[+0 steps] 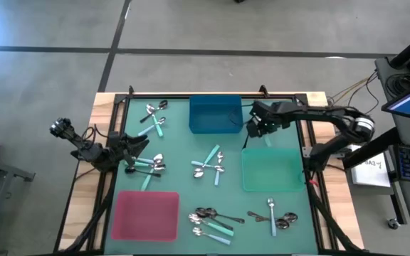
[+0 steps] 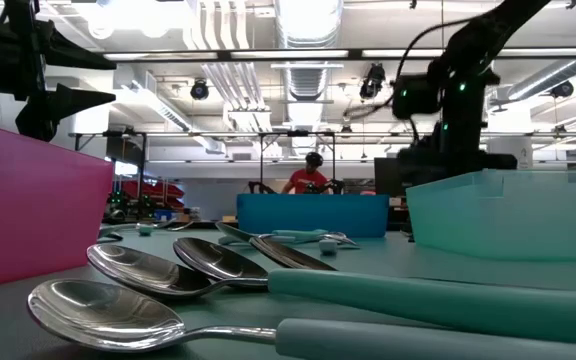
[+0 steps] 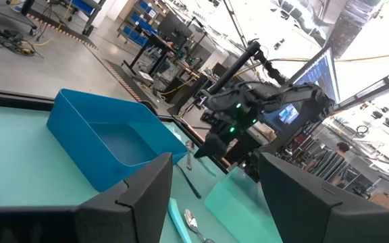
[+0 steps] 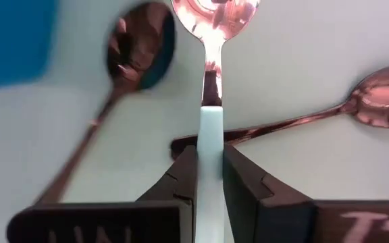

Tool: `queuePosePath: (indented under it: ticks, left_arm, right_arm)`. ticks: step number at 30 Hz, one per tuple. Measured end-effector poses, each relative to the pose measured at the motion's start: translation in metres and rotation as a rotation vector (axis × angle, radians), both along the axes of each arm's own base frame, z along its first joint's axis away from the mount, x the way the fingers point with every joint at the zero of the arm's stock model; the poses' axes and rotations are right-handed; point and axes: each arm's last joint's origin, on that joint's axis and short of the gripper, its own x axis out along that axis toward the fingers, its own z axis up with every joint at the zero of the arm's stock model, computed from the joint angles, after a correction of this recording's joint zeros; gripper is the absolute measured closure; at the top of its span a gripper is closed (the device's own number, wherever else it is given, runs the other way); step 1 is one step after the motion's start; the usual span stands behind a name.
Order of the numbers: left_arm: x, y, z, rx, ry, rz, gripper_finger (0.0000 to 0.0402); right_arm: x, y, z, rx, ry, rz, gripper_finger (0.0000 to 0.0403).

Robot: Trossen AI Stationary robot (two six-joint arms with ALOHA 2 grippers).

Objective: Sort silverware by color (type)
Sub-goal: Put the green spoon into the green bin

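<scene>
Clamping right gripper (image 4: 210, 177) fingers on a teal-handled spoon (image 4: 211, 61) beside the blue tray (image 1: 216, 114); left gripper (image 1: 135, 146) fingers apparently apart.

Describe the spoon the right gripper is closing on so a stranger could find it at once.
Start at the blue tray at the table's far edge and go to the mat between it and the green tray, where the right gripper hangs. The spoon lies there with two others, its handle between the gripper's fingers. Its handle is pale teal; its neighbours' are thin metal.

Two dark jointed arms, green indicator lights, blocky black claw fingers (image 4: 245, 189)
</scene>
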Motion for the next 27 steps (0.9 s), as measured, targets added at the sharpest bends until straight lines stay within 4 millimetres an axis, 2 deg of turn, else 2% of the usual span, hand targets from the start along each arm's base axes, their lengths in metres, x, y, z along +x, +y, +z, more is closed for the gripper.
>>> queuePosePath:
  ticks: [6, 13, 17, 21, 27]
  left_arm:
    - [0.0, 0.0, 0.0, 0.0, 0.0, 0.0, 0.0196]
    - [0.0, 0.0, 0.0, 0.0, 0.0, 0.0, 0.0196]
    - [0.0, 0.0, 0.0, 0.0, 0.0, 0.0, 0.0196]
    - [0.0, 0.0, 0.0, 0.0, 0.0, 0.0, 0.0196]
    - [0.0, 0.0, 0.0, 0.0, 0.0, 0.0, 0.0196]
  right_arm:
    - [-0.009, 0.017, 0.037, -0.072, -0.154, 0.046, 0.0369]
    - [-0.007, 0.067, 0.066, -0.008, -0.344, 0.285, 0.0369]
    - [-0.006, 0.102, 0.068, 0.088, -0.347, 0.399, 0.0369]
    - [-0.01, 0.135, 0.062, 0.173, -0.242, 0.478, 0.0369]
    - [-0.016, 0.169, 0.052, 0.26, -0.104, 0.58, 0.0369]
